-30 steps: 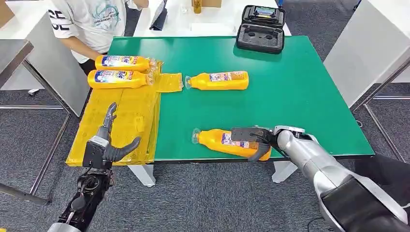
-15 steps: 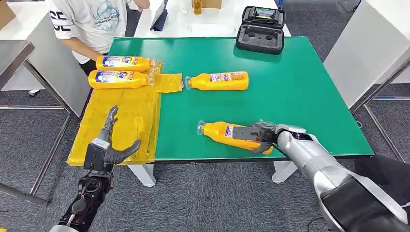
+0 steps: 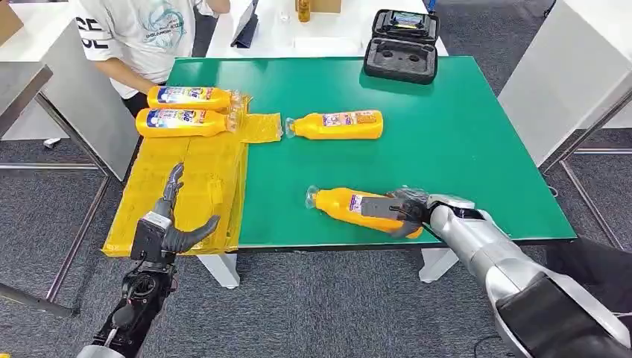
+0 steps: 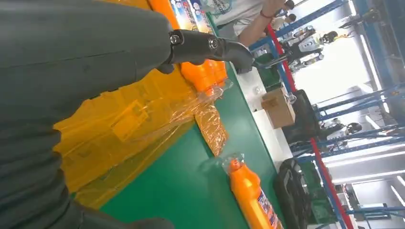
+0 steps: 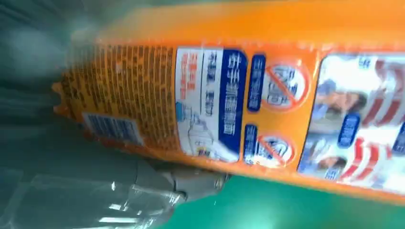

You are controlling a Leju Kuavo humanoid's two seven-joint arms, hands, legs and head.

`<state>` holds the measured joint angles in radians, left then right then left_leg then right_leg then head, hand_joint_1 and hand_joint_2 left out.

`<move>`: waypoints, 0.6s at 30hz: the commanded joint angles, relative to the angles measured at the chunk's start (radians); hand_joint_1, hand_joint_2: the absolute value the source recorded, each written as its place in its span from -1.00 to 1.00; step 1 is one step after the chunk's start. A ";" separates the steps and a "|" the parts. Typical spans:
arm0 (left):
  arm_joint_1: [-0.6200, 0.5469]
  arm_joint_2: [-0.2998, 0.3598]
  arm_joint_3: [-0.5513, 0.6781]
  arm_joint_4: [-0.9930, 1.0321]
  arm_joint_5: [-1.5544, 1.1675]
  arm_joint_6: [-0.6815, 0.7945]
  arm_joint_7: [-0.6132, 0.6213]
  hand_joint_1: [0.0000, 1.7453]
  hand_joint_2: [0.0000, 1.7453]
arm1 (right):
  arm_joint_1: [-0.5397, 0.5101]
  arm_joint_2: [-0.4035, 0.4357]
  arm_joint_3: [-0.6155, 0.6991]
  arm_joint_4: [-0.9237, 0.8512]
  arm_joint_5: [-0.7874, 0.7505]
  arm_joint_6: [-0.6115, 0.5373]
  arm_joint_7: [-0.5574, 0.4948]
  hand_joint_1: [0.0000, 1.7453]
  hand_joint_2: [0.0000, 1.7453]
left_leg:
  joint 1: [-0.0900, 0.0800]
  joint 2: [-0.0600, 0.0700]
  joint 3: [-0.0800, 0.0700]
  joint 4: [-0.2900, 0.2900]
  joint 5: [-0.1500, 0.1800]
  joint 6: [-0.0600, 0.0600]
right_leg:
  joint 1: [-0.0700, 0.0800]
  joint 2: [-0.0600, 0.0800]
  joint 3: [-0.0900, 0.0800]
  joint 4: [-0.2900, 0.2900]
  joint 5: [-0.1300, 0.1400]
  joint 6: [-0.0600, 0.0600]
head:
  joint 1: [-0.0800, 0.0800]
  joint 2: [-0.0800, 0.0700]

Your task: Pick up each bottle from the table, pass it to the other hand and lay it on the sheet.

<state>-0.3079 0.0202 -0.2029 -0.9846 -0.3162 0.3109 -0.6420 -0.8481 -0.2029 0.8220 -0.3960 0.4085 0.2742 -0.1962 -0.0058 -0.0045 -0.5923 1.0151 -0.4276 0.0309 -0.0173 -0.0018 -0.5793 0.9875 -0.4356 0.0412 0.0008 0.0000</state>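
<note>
Head view: my right robot hand [image 3: 402, 211] grips an orange bottle [image 3: 356, 208] lying near the front edge of the green table [image 3: 462, 142]. My left robot hand [image 3: 168, 224] is open, holding nothing, by the near end of the yellow sheet [image 3: 186, 186].

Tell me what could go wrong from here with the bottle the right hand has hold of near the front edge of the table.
1. The right hand grips the near bottle at its base end, so the long capped end may sag or twist on lifting.
2. The bottle lies close to the green table's front edge; a slip could drop it to the floor.
3. The left hand waits open, raised over the yellow sheet, well apart, so the handover needs a long carry.
</note>
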 commanded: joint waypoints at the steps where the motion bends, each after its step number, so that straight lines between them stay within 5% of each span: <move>1: 0.058 0.001 0.050 -0.062 0.054 -0.029 -0.005 -1.00 1.00 | 0.081 0.072 -0.210 -0.152 -0.079 -0.142 -0.115 1.00 1.00 | 0.001 0.004 0.000 0.000 -0.001 -0.002 | 0.001 0.004 -0.001 0.000 0.001 -0.002 | 0.000 0.000; 12: 0.056 -0.002 0.049 -0.067 0.054 -0.030 -0.005 -1.00 1.00 | 0.085 0.068 -0.213 -0.153 -0.080 -0.143 -0.117 1.00 1.00 | 0.001 0.000 -0.003 0.000 -0.001 -0.001 | 0.001 0.000 -0.004 0.000 0.000 -0.001 | -0.001 0.000; 18: 0.140 -0.006 0.064 -0.210 0.140 -0.111 0.006 -1.00 1.00 | 0.163 0.156 -0.387 -0.340 -0.120 -0.239 -0.245 0.98 1.00 | 0.001 0.003 -0.004 0.000 -0.001 -0.002 | 0.001 0.003 -0.004 0.000 0.000 -0.002 | 0.000 0.000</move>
<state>-0.2289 0.0202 -0.1736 -1.0785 -0.2452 0.2685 -0.6481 -0.7242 -0.1388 0.6061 -0.5677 0.3139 0.0976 -0.3595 -0.0058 -0.0064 -0.5972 1.0149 -0.4275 0.0309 -0.0173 -0.0038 -0.5833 0.9878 -0.4355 0.0416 0.0008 0.0000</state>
